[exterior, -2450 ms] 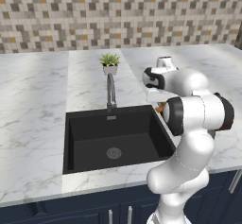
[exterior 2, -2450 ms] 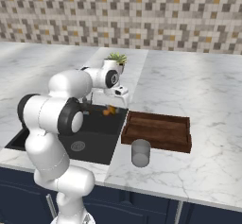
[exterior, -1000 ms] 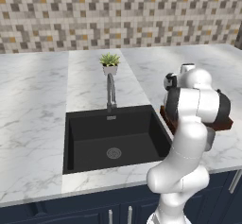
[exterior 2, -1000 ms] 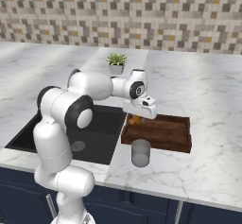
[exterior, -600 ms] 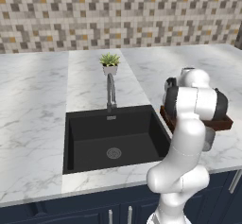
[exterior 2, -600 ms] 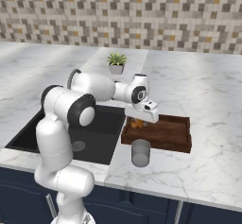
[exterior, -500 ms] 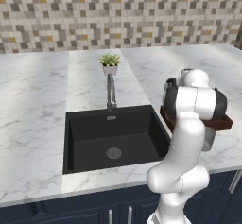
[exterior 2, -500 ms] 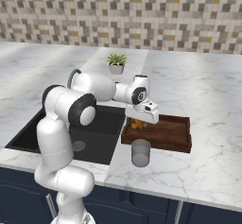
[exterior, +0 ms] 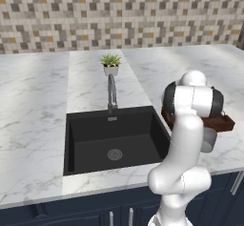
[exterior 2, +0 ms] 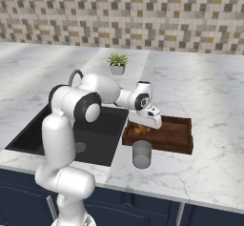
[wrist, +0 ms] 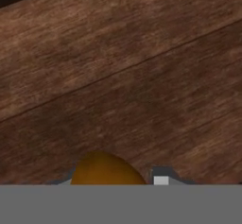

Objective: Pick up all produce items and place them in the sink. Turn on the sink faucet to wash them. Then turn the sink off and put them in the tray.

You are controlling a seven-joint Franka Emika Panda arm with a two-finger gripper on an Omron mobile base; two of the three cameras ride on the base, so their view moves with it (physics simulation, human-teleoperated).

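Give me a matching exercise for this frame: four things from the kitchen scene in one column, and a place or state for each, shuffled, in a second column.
Column 1:
1. mushroom
2. cup
3. plant
4. gripper

Column 2:
A. on the counter behind the faucet
B. low over the left end of the tray, shut
C. between the gripper's fingers, over the tray
D. on the counter in front of the tray

Pairs: 1-C, 2-D, 3-A, 4-B
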